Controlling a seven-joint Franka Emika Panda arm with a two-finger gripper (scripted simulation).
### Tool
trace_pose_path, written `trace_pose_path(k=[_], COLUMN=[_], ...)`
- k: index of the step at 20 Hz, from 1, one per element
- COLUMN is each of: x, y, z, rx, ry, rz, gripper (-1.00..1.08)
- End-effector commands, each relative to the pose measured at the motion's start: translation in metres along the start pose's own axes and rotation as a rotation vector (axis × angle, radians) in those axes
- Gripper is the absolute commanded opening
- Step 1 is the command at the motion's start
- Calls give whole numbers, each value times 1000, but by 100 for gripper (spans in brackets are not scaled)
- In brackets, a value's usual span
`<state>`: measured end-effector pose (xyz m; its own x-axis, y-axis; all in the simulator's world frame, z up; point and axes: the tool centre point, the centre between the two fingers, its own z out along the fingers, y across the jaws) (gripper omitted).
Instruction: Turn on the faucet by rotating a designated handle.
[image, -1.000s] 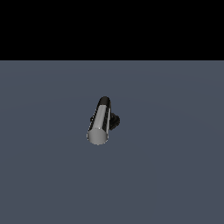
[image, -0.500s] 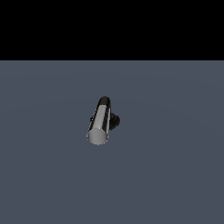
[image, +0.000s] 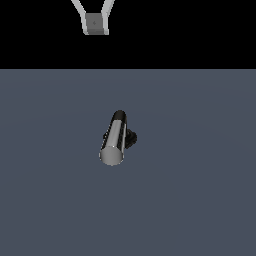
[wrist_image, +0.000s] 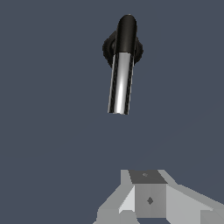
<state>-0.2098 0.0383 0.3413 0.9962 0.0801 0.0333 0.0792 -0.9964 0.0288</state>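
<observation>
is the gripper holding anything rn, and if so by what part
Nothing is held. The gripper sits at the top of the exterior view, well apart from the handle of the faucet, with no contact.

Pale grey gripper hanging high, holding nothing, jaw state unclear

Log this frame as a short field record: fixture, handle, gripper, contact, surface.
fixture: faucet, black base and elbow, standing alone
handle: silver bar, flat round end facing the exterior camera
gripper: at the exterior view's top edge, apart from the faucet; open or shut cannot be told
contact: none
surface: plain grey-blue floor
</observation>
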Motion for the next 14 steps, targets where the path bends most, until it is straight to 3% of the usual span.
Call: trace_pose_path(k=[1,14], x=[4,27], y=[-4,-27], z=[21,124], rx=[3,16], ry=[-2,-17], rz=[2,7], gripper=[-100,-100])
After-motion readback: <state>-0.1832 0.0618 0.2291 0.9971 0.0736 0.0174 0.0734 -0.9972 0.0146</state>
